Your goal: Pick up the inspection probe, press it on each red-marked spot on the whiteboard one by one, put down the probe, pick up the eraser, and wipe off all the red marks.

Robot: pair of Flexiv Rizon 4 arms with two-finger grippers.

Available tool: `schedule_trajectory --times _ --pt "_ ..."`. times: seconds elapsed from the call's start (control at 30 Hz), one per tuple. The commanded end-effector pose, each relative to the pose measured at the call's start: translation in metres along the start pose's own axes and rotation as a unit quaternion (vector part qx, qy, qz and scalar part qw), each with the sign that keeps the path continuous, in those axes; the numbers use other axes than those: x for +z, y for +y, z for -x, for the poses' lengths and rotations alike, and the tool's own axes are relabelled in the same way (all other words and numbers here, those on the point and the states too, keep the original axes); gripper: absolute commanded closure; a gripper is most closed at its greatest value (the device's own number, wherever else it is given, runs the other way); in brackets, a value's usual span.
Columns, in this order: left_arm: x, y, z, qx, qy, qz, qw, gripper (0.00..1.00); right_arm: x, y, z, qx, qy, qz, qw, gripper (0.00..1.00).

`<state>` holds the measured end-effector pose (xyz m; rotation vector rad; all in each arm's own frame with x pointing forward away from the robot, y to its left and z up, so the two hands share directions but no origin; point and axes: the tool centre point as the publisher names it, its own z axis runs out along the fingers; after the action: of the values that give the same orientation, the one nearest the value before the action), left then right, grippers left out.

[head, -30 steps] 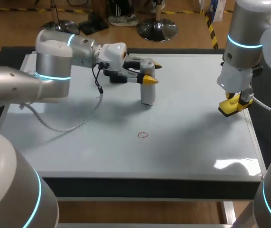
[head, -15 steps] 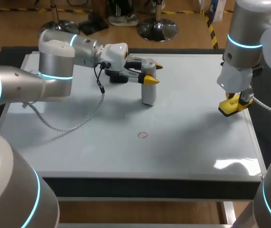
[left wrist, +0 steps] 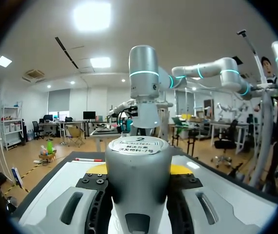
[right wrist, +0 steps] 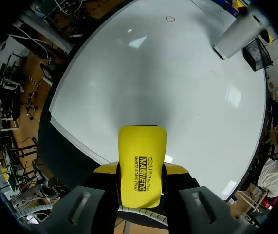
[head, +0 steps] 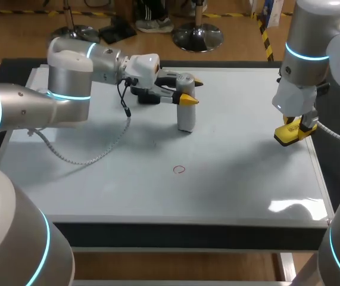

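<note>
Gripping upright inspection probe with left fingers closed on it, upper centre of whiteboard; pinching yellow eraser between closed right fingers, right edge.

Your whiteboard is plain white, bordered in black, and it carries one small red ring drawn in thin line. The probe is silver-grey, and the round label on its cap is white with black print. The eraser is bright yellow with black lettering along its back. Your left arm and right arm are silver-grey, banded with glowing cyan rings. The left wrist housing is white, with a black cable and a pale grey cable. The left gripper and the right gripper have yellow tips on grey-and-black fingers.
</note>
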<state>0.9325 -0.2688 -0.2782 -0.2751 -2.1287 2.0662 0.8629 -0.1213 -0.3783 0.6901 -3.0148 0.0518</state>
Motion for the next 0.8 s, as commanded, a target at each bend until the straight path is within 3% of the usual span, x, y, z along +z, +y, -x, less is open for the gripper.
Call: schedule_trajectory --times 0.03,0.33,0.8 --pt "0.000 0.001 -0.001 -0.001 -0.001 0.002 1.000 1.00 0.000 -0.001 0.001 -0.001 0.002 -0.001 1.000 1.00" --pt "-0.001 -0.005 0.000 0.000 0.001 0.002 1.000 1.00 0.000 -0.001 0.001 -0.001 0.002 -0.001 1.000 1.00" --pt "-0.015 -0.056 0.019 0.021 0.067 0.011 0.997 1.00 0.000 -0.001 0.001 -0.001 0.002 -0.001 1.000 1.00"
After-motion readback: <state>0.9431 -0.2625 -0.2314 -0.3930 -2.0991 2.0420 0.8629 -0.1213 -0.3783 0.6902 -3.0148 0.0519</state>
